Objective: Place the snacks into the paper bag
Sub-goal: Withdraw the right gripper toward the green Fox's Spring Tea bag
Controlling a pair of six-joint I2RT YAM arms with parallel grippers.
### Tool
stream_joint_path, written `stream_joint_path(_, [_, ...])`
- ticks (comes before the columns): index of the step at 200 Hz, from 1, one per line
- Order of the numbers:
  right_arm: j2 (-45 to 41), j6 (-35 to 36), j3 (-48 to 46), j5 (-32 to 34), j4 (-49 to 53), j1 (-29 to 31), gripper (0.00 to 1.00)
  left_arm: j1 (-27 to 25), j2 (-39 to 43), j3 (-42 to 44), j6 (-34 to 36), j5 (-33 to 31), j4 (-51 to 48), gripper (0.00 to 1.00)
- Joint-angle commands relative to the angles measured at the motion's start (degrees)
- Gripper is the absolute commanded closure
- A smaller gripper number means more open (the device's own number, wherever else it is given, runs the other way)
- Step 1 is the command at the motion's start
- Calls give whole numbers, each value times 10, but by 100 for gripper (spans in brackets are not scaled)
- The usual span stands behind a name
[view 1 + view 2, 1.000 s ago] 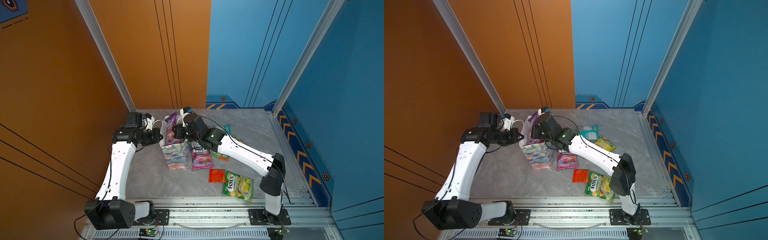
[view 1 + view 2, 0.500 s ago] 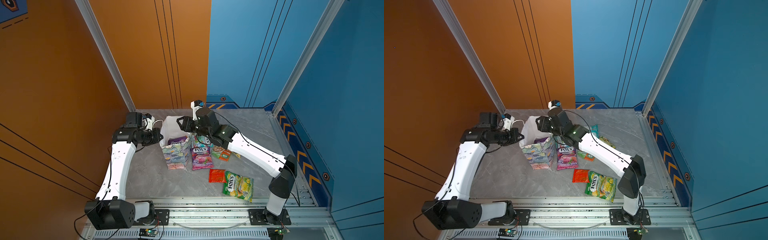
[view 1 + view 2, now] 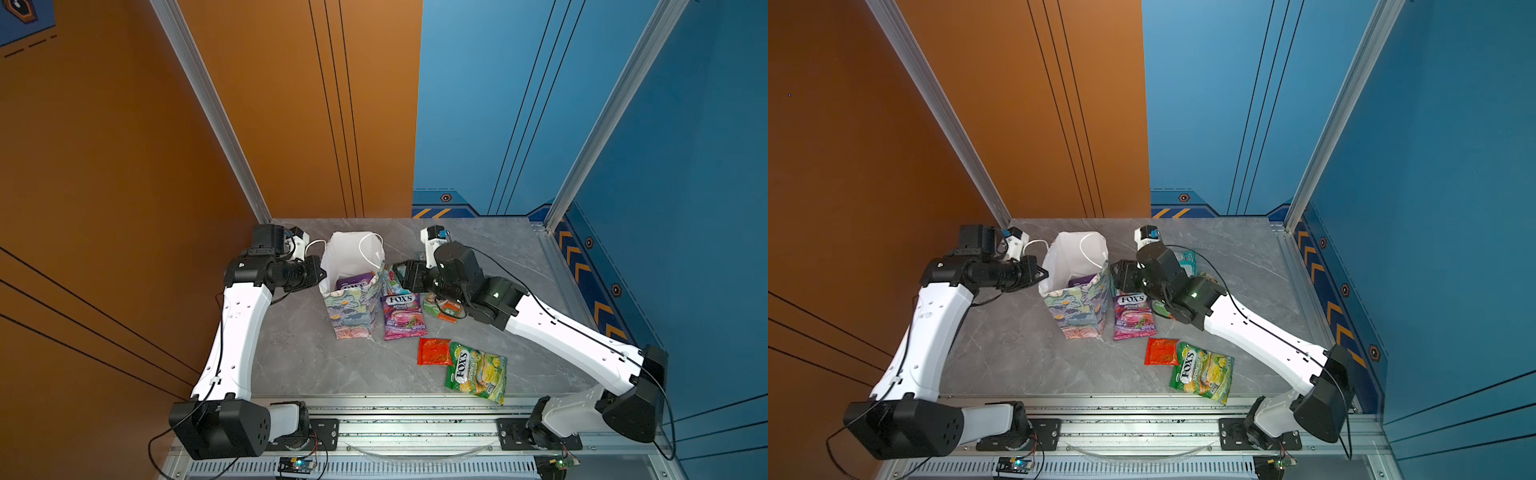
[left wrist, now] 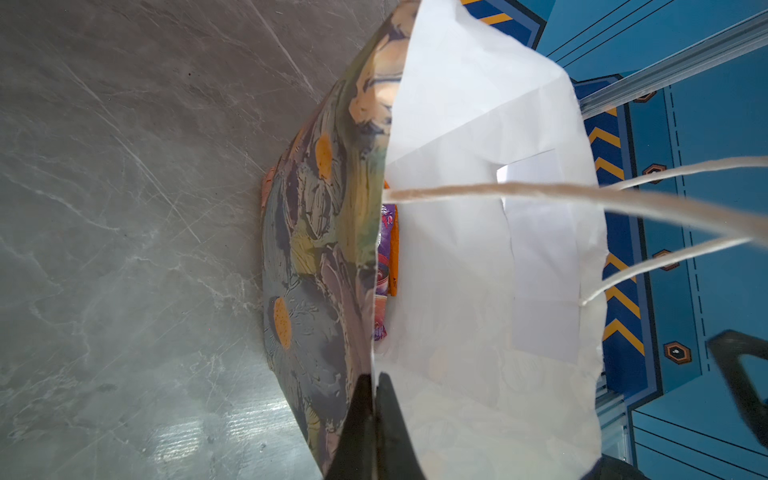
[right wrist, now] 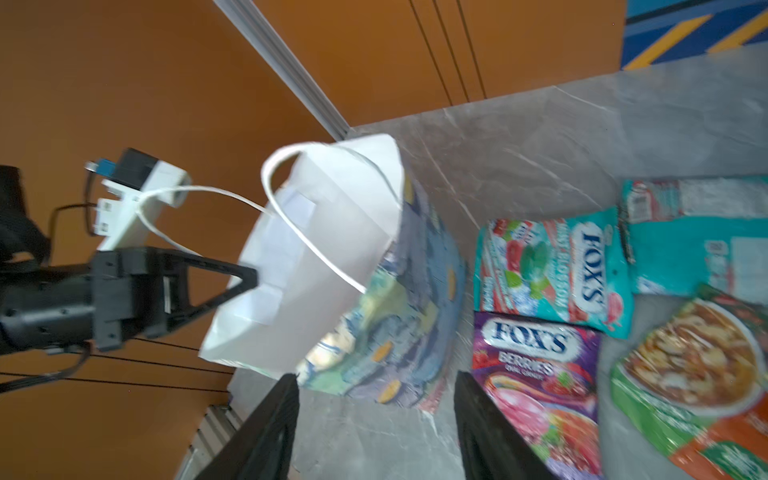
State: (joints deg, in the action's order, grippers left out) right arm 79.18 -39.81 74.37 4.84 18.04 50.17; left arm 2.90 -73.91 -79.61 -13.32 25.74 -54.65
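Pinches the left rim of the upright paper bag [image 3: 353, 309] in the closed left gripper [image 4: 375, 380], hangs the empty, parted right gripper [image 5: 376, 378] just right of it between picks, and next likely needs a grasp on the berries packet [image 3: 403, 316] lying flat beside the bag.

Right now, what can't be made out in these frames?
- Paper bag contents: in both top views its front wall hides all but the top of a purple packet.
- Teal packets: the right arm covers most of them in both top views.
- Green-orange packet: cut off by the right wrist view's edge.
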Motion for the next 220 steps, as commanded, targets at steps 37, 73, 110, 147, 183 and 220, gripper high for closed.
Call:
stream_joint_path(37, [-156,-122,-244,111,129,-17,17,3,14,1,-1,7,9,100])
stream_joint_path(73, [-252,-209,-377,121,179,-40,3,4,13,2,-3,9,10,100])
stream_joint_path(110, [-341,-263,-451,112,224,-64,4,3,11,1,-4,11,12,100])
stream_joint_path(147, [-410,-306,-507,86,255,-81,6,4,11,2,-5,12,14,100])
stream_joint_path(183, [-422,-336,-535,81,283,-78,9,3,10,-1,-6,14,14,100])
stream_joint_path(220, [-413,-341,-550,78,267,-78,11,4,10,-2,-6,15,13,100])
